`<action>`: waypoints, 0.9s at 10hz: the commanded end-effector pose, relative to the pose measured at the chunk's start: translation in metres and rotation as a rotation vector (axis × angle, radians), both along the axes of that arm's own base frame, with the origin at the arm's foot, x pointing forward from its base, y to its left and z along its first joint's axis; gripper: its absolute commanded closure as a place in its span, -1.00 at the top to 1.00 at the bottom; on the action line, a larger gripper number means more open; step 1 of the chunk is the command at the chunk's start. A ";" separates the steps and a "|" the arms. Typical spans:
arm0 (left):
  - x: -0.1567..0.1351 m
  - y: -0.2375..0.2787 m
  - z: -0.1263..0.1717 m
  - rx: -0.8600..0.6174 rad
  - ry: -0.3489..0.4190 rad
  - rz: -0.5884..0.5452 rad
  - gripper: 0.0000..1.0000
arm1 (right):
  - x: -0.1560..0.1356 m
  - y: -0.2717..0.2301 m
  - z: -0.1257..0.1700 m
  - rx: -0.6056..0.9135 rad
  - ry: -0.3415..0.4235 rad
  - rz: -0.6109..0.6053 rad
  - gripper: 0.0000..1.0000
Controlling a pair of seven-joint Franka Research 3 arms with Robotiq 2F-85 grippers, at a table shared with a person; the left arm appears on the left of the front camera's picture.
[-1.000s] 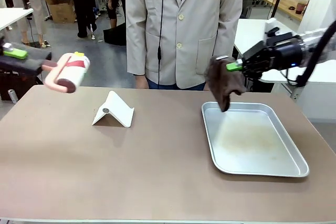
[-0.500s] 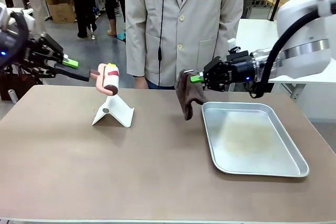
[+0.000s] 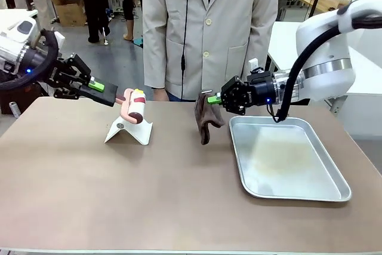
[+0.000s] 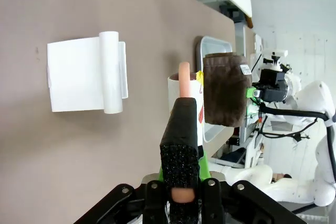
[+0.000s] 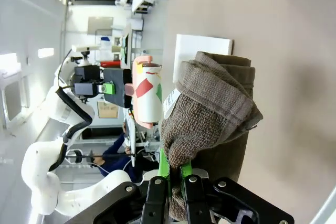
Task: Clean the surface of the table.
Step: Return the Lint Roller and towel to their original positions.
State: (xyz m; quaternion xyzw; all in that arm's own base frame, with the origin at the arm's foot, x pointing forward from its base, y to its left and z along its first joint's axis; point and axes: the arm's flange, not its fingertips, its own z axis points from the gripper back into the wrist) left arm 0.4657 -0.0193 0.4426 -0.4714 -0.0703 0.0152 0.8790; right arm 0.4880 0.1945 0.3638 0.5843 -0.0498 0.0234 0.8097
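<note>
- Both arms have moved inward over the table [image 3: 149,195], which spans the foreground.
- Left gripper [image 3: 114,96]: clamped on a lint roller [image 3: 135,106] above the white stand [image 3: 128,128].
- Right gripper [image 3: 213,99]: pinching a brown cloth [image 3: 206,117] left of the tray [image 3: 286,159].

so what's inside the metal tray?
Nothing lies in the tray, only faint smudges on its floor. Its far left corner is in plain view beside the brown cloth and right claw.
</note>
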 end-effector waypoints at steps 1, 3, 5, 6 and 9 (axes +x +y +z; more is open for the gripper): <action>0.006 0.001 0.005 0.000 0.016 -0.037 -0.54 | 0.001 0.009 0.000 0.006 0.007 -0.005 -0.81; 0.008 0.005 0.006 -0.016 0.010 -0.029 -0.54 | -0.002 -0.001 0.006 0.020 0.004 0.046 -0.81; 0.005 -0.002 -0.002 0.009 0.008 -0.022 -0.54 | -0.001 0.003 -0.005 -0.001 0.010 0.007 -0.81; 0.005 -0.002 -0.002 0.009 0.008 -0.022 -0.54 | -0.001 0.003 -0.005 -0.001 0.010 0.007 -0.81; 0.008 -0.005 0.005 0.057 -0.026 -0.026 -0.54 | 0.005 0.019 -0.009 -0.030 0.030 -0.022 -0.81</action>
